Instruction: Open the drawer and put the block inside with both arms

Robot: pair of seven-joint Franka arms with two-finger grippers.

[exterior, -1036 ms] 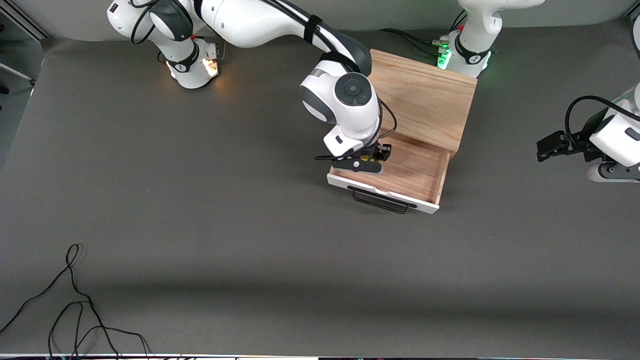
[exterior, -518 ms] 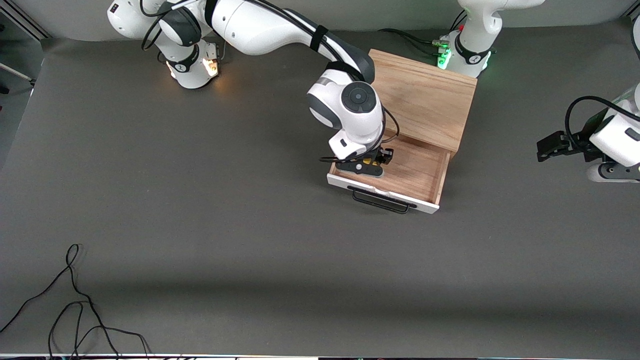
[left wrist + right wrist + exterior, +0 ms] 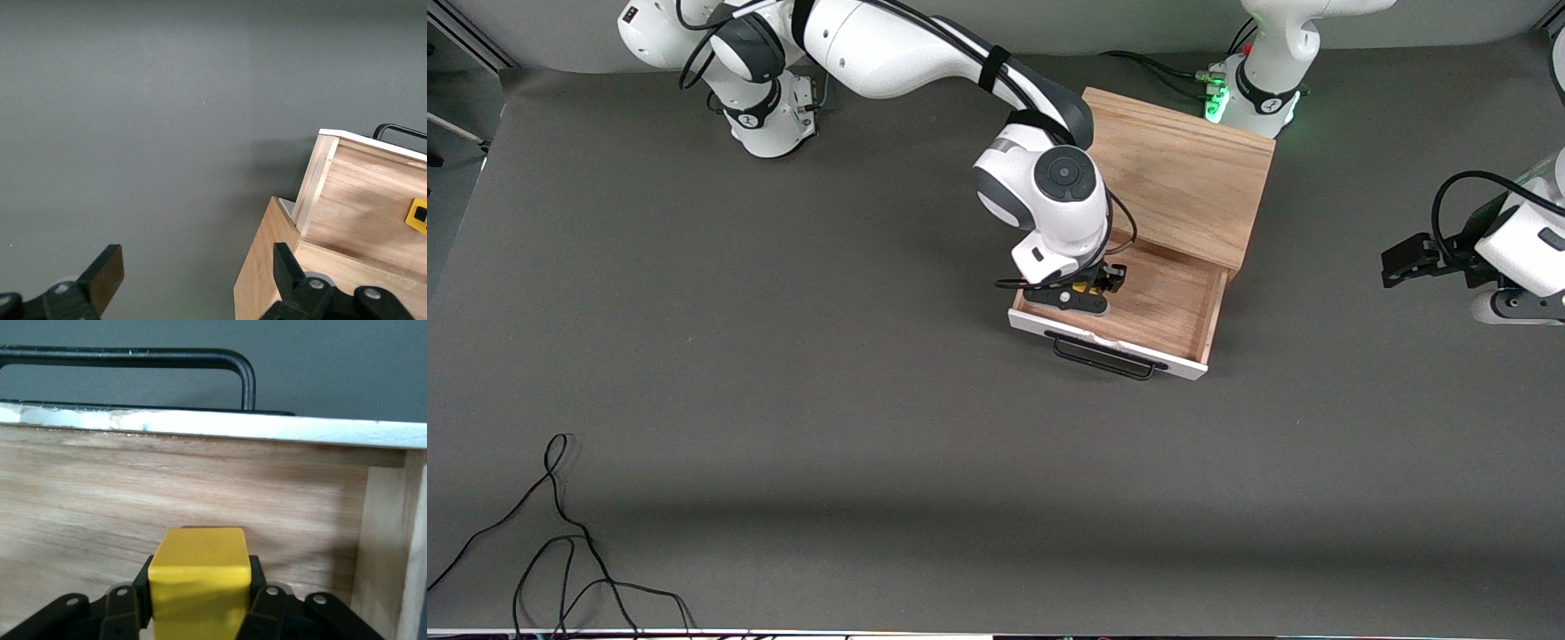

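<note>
While the right arm reaches from its base across the dark grey surface, the front view has the right gripper down inside the drawer, which stands pulled out of the oak cabinet toward the front camera, its black handle on the white panel. A sliver of the yellow block peeks out between the fingers, over the drawer floor at the corner nearest the right arm's end. The left gripper waits well apart from the cabinet, at the left arm's end of the surface. A loose black cable lies near the front edge.

Over to the left wrist view: the left gripper spread wide with nothing between its fingers, the surface below it, and the cabinet with the open drawer beside it; the block shows at the picture's edge.

Right wrist view now: the right gripper is clamped narrow on the block, pads pressed on both sides, facing the drawer's front wall with the handle above it.
</note>
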